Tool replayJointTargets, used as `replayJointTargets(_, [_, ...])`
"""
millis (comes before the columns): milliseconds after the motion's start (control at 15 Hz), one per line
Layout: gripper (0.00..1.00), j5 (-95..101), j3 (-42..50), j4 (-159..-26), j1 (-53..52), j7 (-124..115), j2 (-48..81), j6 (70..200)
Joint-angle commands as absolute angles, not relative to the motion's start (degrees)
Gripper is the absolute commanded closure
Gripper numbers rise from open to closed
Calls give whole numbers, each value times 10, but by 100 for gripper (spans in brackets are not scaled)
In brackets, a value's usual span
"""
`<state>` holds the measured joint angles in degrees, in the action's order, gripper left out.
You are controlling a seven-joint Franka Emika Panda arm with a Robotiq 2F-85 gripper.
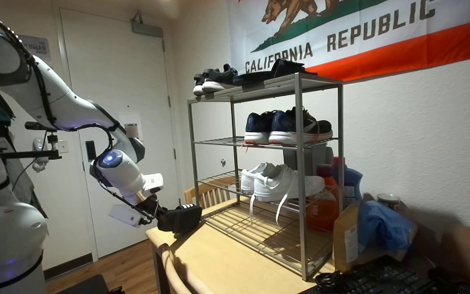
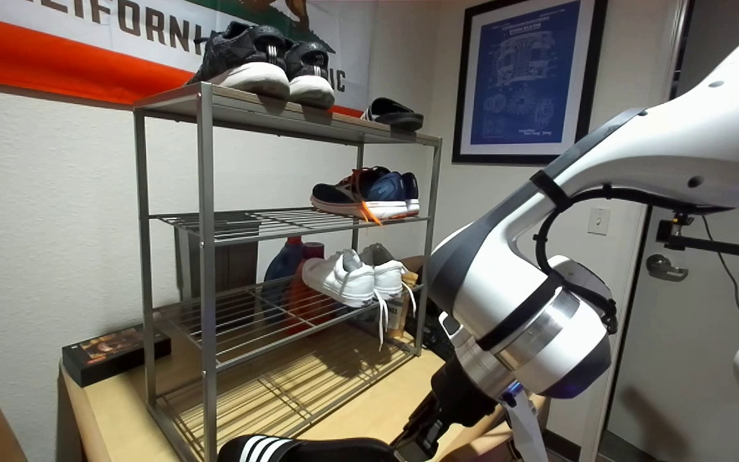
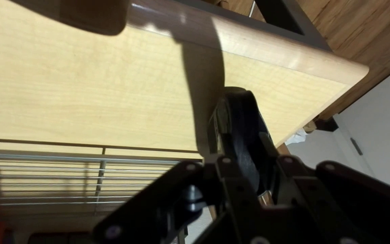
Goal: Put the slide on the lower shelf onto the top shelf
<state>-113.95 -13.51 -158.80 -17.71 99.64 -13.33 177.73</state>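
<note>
grasping the slide [image 1: 180, 219] by one end in the gripper [image 3: 251, 159], seemingly held above the table [image 1: 218, 253], just outside the rack [image 1: 300, 175] by its lower corner, beside the lower shelf [image 1: 255, 232]. may twist or droop when lifted, being pinched at one end with the striped strap end unsupported. could snag on the rack's corner post [image 2: 207, 269] or a middle tier [image 2: 260, 224] if raised without drawing back first. could butt against the rack's top shelf [image 2: 318, 120] if brought in too low. might nudge the black sneakers [image 2: 247, 61] above that corner, or land on the similar sandal [image 2: 401, 117] at the rack's opposite end, if aimed off the gap between. could tip over the rack's front edge if let go half supported.

can make out no brand name on the slide, only white stripes. reads "california republic" on the flag [image 1: 365, 36] behind the rack. shows lettering too small to read on the framed print [image 2: 523, 77] beyond the rack, and what looks like "human" on the sign [image 1: 35, 47] well away from the rack.
</note>
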Motion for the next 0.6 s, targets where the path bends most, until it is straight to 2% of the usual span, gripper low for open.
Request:
replayJointTargets(0, [95,-1137,-110,-1589,-200,1032,-142,1744])
replayJointTargets(533, [95,-1170,-88,-1589,-258,1080,-153,1756])
